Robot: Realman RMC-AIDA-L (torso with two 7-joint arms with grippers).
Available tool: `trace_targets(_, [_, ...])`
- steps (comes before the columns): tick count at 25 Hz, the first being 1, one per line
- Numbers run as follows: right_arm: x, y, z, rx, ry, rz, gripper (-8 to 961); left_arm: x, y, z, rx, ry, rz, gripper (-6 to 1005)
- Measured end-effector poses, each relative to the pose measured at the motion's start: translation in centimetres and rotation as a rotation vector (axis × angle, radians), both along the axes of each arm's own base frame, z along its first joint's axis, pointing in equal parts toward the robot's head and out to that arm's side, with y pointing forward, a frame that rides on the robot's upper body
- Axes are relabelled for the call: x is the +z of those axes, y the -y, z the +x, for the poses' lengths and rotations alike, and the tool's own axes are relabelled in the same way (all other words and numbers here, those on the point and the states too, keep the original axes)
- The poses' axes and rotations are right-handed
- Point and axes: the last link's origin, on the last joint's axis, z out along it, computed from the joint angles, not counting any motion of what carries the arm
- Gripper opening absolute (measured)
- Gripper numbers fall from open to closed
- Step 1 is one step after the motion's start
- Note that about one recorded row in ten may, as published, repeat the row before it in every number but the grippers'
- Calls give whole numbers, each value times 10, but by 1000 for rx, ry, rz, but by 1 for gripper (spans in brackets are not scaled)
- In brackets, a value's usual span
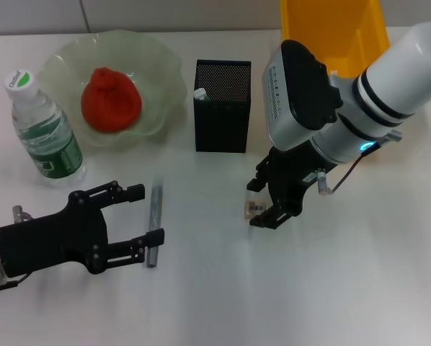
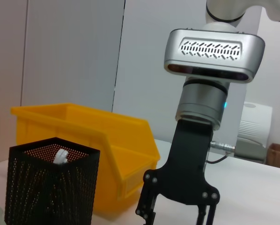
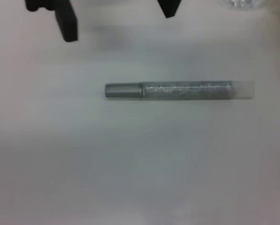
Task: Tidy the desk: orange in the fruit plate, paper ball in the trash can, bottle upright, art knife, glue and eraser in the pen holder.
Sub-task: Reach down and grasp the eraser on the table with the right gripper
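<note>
Head view shows a white desk. Near its far left corner sits the pale green fruit plate with the orange inside it. Just beside the plate, by the left edge, the bottle stands upright, cap on. The black mesh pen holder stands midway along the far edge, a white item poking up inside it. A yellow bin sits at the far right. The left gripper lies low by the near left edge, its fingers spread wide, with the grey glue stick lying on the desk at their tips; the fingertips are above it, clear of it. The right gripper hangs over the middle of the desk, its fingers open around the small eraser.

Left wrist view looks across the desk at the right gripper from the side; its fingertips run out of frame. The pen holder stands before the yellow bin, the white item visible at its rim.

Right wrist view shows the glue stick lying flat on the desk, cap at one end, with the left gripper's fingertips apart near the frame's edge.
</note>
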Motion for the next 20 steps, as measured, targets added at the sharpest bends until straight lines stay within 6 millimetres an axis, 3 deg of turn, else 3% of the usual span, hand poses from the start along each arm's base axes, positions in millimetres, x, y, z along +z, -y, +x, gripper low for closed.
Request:
trace_targets(3, [-2,-1,2,-4,4,4,718,0,0,0,0,1,-1,799])
trace_targets(14, [-4,-1,3,-4,2,-4,515,1,-1,1,-4,3,3,798])
trace_targets(20, [-4,-1,4,-4,5,-4,304,1,-1,2,-7,7,1,799])
